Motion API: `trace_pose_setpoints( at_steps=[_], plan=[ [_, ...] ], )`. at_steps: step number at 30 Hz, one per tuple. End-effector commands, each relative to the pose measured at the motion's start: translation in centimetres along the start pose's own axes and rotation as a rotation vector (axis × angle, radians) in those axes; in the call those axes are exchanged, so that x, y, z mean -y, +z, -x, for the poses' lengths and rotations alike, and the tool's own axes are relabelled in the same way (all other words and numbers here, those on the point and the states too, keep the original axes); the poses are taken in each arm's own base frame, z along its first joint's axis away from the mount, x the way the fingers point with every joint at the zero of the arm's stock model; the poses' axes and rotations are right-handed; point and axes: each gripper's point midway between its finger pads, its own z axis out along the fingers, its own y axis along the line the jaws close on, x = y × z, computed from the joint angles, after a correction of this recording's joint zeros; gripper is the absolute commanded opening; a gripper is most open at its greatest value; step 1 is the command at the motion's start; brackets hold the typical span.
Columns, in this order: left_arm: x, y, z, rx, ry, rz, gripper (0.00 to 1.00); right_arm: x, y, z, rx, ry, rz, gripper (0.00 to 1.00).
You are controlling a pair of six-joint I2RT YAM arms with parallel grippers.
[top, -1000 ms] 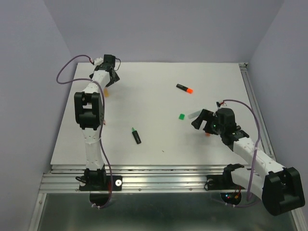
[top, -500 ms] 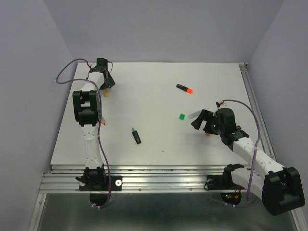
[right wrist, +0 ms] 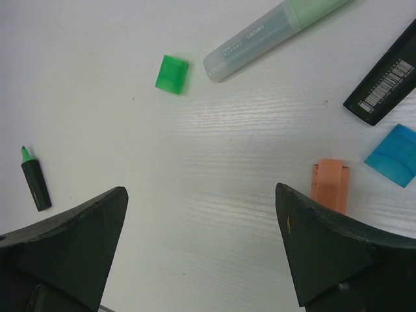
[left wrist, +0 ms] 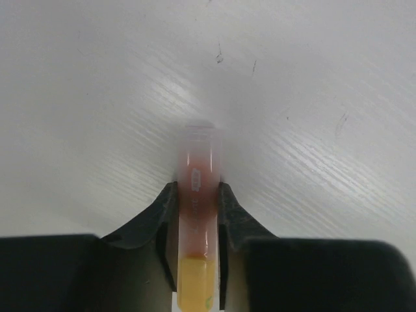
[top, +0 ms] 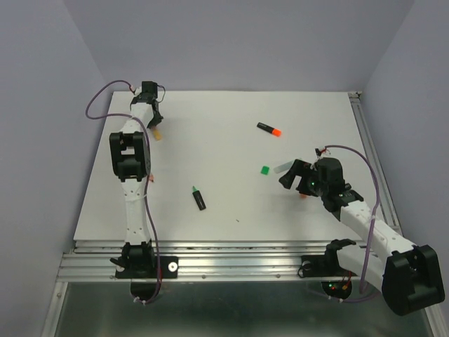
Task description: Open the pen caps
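My left gripper (left wrist: pixel 197 192) is shut on a pastel highlighter (left wrist: pixel 198 169) at the table's far left; the pen's pink translucent part sticks out ahead of the fingers, and its yellow part lies back between them. From above, that pen (top: pixel 158 133) shows under the left gripper (top: pixel 150 121). My right gripper (right wrist: pixel 201 201) hangs open over bare table. Around it lie a loose green cap (right wrist: pixel 171 73), a pastel green highlighter (right wrist: pixel 273 36), a black barrel (right wrist: pixel 383 81), a blue cap (right wrist: pixel 392 156) and an orange cap (right wrist: pixel 330 185). An uncapped black pen with a green tip (top: pixel 198 197) lies mid-table.
A black highlighter with an orange cap (top: pixel 269 129) lies at the far middle of the white table (top: pixel 210 154). The walls stand close on the left and at the back. A metal rail (top: pixel 372 147) runs along the right edge.
The left gripper has turned, shifted a little left and closed on the pastel highlighter. The right arm has not moved.
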Motion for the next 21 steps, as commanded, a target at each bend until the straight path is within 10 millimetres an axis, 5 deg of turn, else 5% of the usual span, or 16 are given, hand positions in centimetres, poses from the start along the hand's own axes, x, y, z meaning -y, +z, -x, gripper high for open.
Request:
trace_pose_setpoints(
  at_steps=[1, 2, 7, 8, 9, 10, 13, 14, 16, 17, 20, 21],
  plan=[
    [-1.4, 0.6, -2.5, -0.074, 0.03, 0.016, 0.06, 0.2, -0.1, 0.2, 0.025, -0.016, 0.0, 1.0],
    [-1.2, 0.2, -2.4, -0.07, 0.026, 0.006, 0.0, 0.1, -0.2, 0.3, 0.027, -0.014, 0.005, 1.0],
    [-0.9, -1.6, -3.0, -0.061, -0.002, -0.057, 0.0, -1.0, -0.5, 0.2, 0.023, 0.02, 0.052, 1.0],
    [-0.7, -3.6, -1.3, -0.01, -0.029, -0.086, 0.0, -1.3, -0.5, 0.3, 0.023, 0.029, 0.066, 1.0],
    [-0.7, -3.6, -2.3, -0.003, -0.04, -0.117, 0.0, -1.7, -0.6, 0.4, 0.029, 0.044, 0.088, 1.0],
    [-0.2, -6.2, -0.6, 0.051, -0.061, -0.166, 0.0, -2.0, -0.7, 0.4, 0.029, 0.048, 0.102, 1.0],
    [0.4, -8.5, -1.8, 0.059, -0.089, -0.265, 0.0, -4.2, -1.5, 0.5, 0.02, 0.049, 0.217, 1.0],
    [0.9, -11.2, -0.9, 0.092, -0.115, -0.313, 0.0, -4.8, -1.7, 0.6, 0.024, 0.056, 0.249, 1.0],
    [0.4, -12.4, -3.2, 0.07, -0.13, -0.33, 0.0, -6.7, -2.5, 0.4, -0.001, 0.072, 0.354, 1.0],
    [2.2, -15.6, -3.5, 0.103, -0.128, -0.389, 0.0, -7.2, -2.7, -0.2, -0.029, 0.081, 0.39, 1.0],
    [3.4, -19.8, -6.7, 0.127, -0.133, -0.476, 0.0, -9.7, -4.1, -1.4, -0.11, 0.082, 0.563, 1.0],
    [5.8, -22.0, -8.2, 0.139, -0.11, -0.545, 0.0, -10.4, -4.6, -1.7, -0.127, 0.084, 0.61, 1.0]
  ],
)
